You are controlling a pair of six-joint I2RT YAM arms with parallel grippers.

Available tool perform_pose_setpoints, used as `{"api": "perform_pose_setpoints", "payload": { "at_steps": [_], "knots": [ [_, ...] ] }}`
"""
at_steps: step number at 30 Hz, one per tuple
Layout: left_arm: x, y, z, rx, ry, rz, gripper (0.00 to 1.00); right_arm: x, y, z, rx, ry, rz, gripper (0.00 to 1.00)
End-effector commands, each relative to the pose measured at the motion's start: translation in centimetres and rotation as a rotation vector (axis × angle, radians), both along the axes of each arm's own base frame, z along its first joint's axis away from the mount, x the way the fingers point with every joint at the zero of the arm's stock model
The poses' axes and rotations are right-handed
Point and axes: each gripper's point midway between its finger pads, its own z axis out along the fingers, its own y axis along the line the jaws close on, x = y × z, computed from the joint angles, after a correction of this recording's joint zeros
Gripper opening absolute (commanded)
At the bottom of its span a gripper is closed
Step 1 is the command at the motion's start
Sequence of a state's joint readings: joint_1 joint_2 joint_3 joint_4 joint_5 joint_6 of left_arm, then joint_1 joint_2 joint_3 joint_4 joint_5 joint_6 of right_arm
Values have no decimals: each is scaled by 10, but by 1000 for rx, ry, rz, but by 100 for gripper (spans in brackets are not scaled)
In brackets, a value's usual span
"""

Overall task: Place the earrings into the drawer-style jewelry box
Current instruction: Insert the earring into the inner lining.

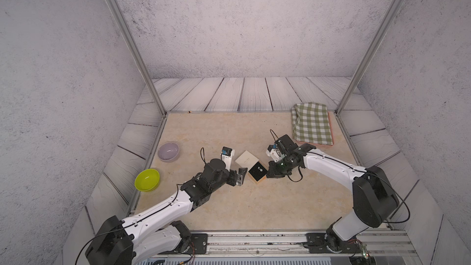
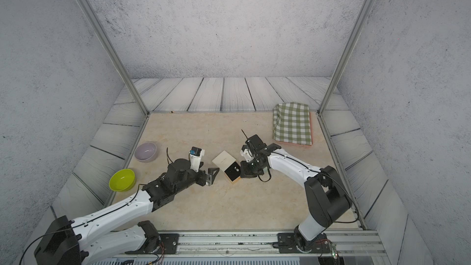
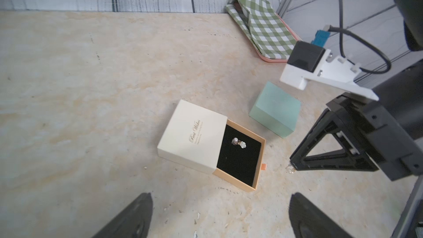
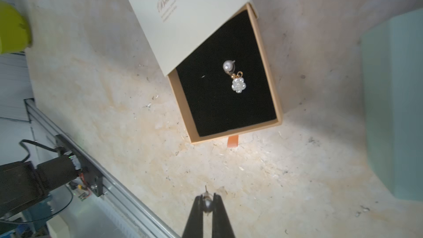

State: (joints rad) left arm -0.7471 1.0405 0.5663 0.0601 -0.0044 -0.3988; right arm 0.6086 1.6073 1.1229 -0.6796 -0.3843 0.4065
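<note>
Count: two earrings, two small boxes, two bowls, one cloth, two arms.

First earring (image 4: 235, 77) (pearl plus white flower cluster on a gold loop) lies on the black lining of the pulled-out tray (image 4: 278, 101) of the drawer box (image 1: 245, 158). The box sits mid-desk and the tray sticks out toward 4 o'clock. The orange pull tab (image 4: 233, 141) shows at the tray's end. Second earring (image 4: 207, 203) is pinched between the tips of the right hand (image 4: 207, 199), low over the desk (image 1: 229, 212) near the tab end, apart from the tray.

Mint box (image 3: 274, 108) stands closed near the drawer box, not touching it. It is hidden in both top views.

Lilac bowl (image 1: 168, 151) and lime bowl (image 1: 147, 179) sit at 9 o'clock on the desk. The green checked cloth (image 1: 312, 123) lies on a pink tray at 1 o'clock.

Left arm comes from the 7 o'clock corner, stretched low and nearly level. The left hand (image 1: 240, 176) has its jaws wide with nothing between them, just beside the tray at its 9 o'clock side.

Right arm comes from 5 o'clock with the elbow raised and the forearm running toward 10 o'clock. The wrist is tipped down and the tips sit at the tray's 3 o'clock side.
</note>
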Motion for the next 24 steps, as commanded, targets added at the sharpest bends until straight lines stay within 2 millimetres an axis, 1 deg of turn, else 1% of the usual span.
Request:
{"api": "perform_pose_setpoints", "payload": {
  "at_steps": [1, 4, 8, 13, 16, 24],
  "knots": [
    [2, 11, -6, 45, 76, 29, 96, 4, -9, -2, -154, -57, 52, 7],
    [7, 19, -12, 64, 121, 55, 95, 8, 4, -3, -188, -88, 89, 7],
    [15, 26, -14, 44, 175, 84, 95, 16, 24, -4, -222, -118, 136, 7],
    [19, 33, -17, 51, 208, 92, 94, 20, 39, -10, -253, -128, 172, 7],
    [19, 34, -18, 46, 210, 92, 94, 22, 43, -15, -273, -134, 181, 7],
    [18, 34, -21, 44, 214, 87, 94, 30, 44, -22, -334, -154, 175, 7]
  ]
}}
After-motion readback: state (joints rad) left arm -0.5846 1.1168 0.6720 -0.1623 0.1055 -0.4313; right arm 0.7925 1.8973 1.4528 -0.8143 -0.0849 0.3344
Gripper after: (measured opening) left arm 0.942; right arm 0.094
